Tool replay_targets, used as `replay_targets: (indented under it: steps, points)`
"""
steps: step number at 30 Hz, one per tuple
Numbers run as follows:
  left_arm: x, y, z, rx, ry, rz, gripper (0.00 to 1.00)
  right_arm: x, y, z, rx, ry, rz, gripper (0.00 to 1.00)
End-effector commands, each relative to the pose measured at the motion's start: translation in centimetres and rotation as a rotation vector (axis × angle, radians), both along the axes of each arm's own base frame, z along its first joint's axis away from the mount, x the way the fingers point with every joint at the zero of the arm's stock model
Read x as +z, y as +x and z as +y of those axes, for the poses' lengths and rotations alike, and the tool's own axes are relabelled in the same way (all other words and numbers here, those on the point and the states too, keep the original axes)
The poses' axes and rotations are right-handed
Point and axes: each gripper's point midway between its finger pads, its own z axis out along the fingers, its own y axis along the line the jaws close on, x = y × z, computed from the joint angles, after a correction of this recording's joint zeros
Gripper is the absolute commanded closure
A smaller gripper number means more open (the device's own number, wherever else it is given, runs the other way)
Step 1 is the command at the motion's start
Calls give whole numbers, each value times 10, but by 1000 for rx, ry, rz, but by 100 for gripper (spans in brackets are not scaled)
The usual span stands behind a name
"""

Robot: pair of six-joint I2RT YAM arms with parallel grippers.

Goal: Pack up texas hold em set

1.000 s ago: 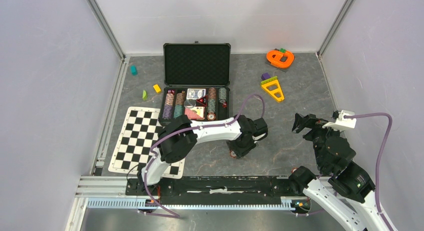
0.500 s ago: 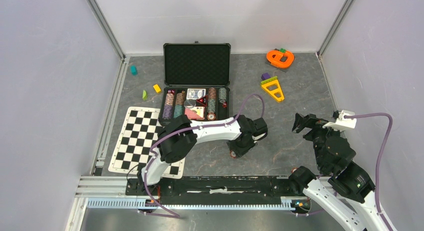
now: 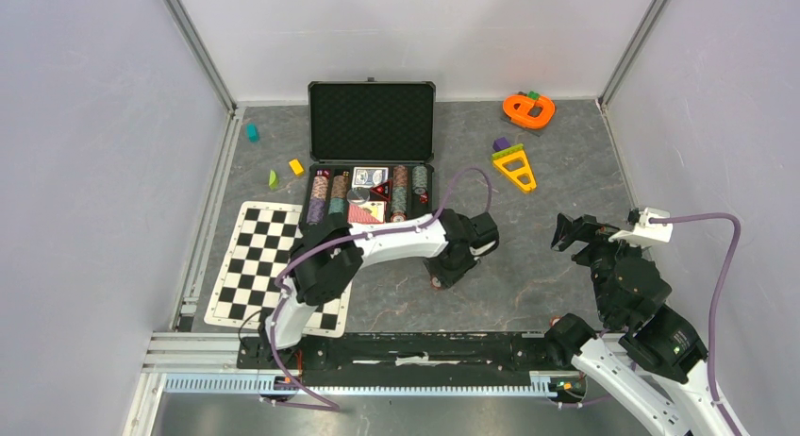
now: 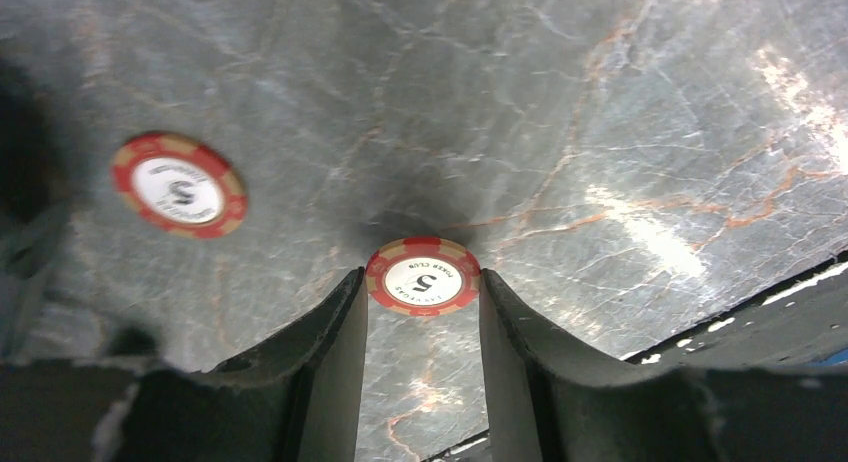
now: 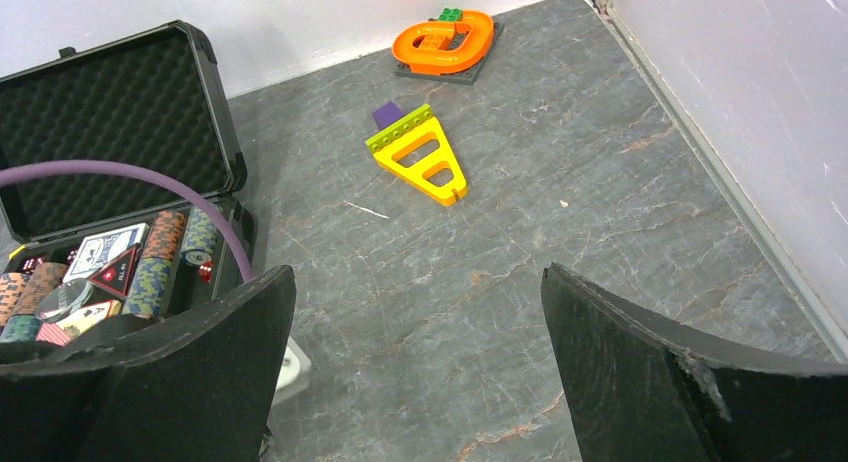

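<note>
The left jaws pinch a red-and-white poker chip (image 4: 422, 275) by its edges over the bench (image 4: 620, 102), in front of the open black case (image 3: 372, 125), near its right corner. A second chip (image 4: 179, 185) lies flat there too. The right jaws stand wide apart, empty, well right of the case.

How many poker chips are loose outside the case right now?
2. The first chip is pinched between the left gripper fingertips; the second chip lies flat on the table, left of it in the left wrist view. Others may be hidden.
</note>
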Motion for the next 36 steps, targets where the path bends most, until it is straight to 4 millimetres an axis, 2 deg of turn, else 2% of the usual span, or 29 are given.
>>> replay_targets:
  steps: [1,11,16,21,28,36]
  points:
    - [46,26,0,-1,-76,-100,57,6,-1,-1,1,15,-17,2]
    - [98,85,22,133,-127,-250,57,6,-1,0,3,16,-17,2]
    - [109,122,44,218,-96,-315,58,6,-1,0,0,13,-18,1]
    - [116,151,61,305,-124,-332,58,6,1,1,4,4,-14,2]
    - [103,166,83,369,-83,-319,58,6,2,0,-3,0,-18,2]
    - [93,162,90,379,-60,-292,58,6,2,1,-1,0,-18,2]
